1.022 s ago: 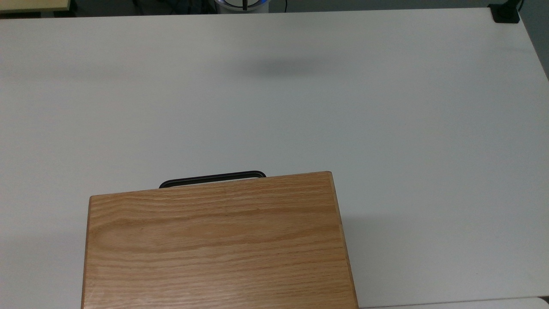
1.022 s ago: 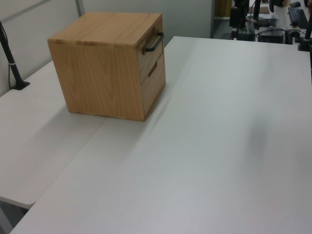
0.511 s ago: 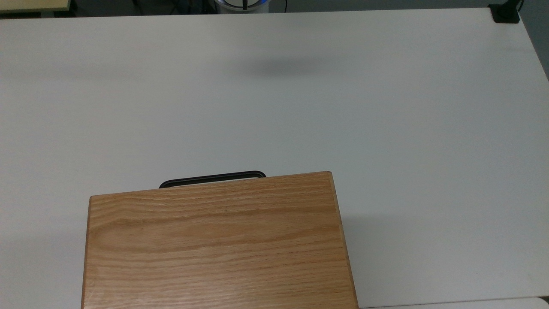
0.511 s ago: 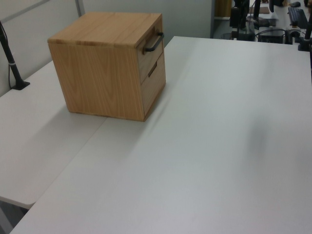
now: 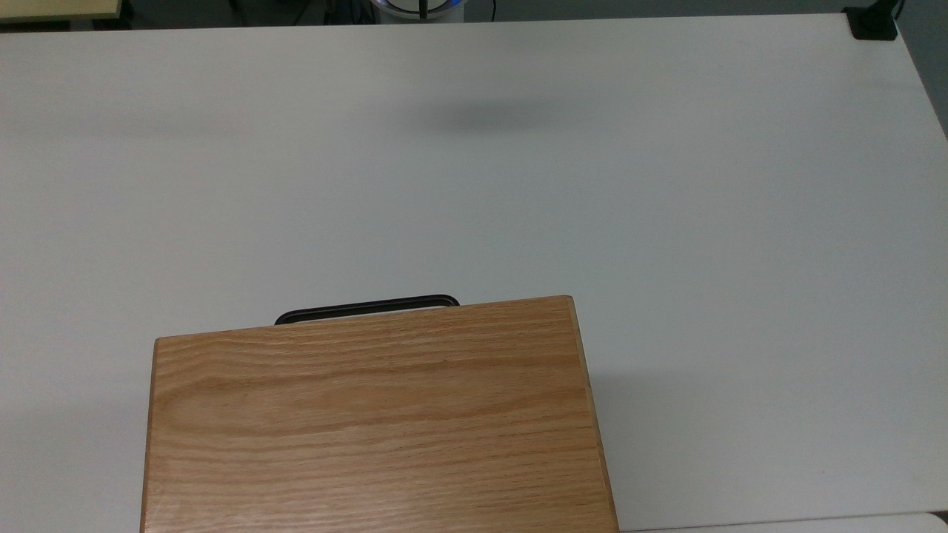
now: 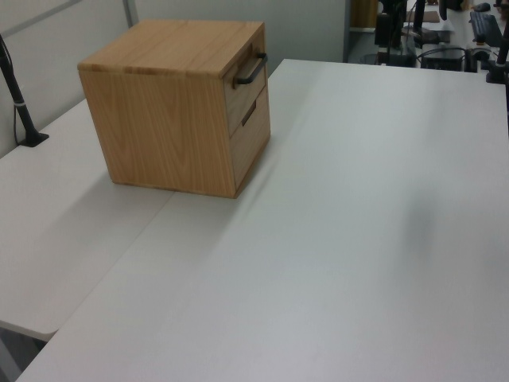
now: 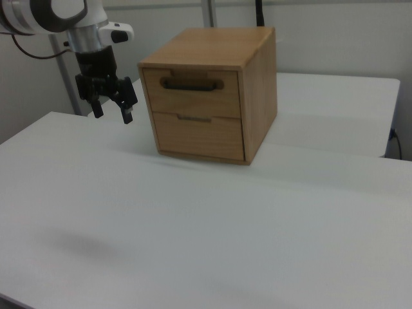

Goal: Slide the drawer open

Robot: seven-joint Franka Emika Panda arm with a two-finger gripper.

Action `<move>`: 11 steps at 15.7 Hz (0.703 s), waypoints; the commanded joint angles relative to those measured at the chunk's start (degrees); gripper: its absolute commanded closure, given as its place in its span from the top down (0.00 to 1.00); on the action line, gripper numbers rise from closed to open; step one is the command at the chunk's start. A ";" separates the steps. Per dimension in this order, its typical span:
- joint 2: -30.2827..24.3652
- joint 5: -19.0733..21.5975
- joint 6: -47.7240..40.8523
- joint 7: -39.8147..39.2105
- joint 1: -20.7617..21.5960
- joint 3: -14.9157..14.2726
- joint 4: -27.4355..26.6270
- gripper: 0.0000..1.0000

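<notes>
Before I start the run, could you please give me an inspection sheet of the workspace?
Surface: white table, bare apart from the cabinet.
Job's things: drawer shut in the oak cabinet; black bar handle free.
Clutter: nothing seen.
Grippers: pincer open, in the air, at the right view's left of the cabinet.
Cables: one by a black post.
Surroundings: grey wall panels, desks behind.
</notes>
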 commanded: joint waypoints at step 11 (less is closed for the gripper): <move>10.38 9.27 39.82 56.56 -1.64 -0.67 -0.16 0.97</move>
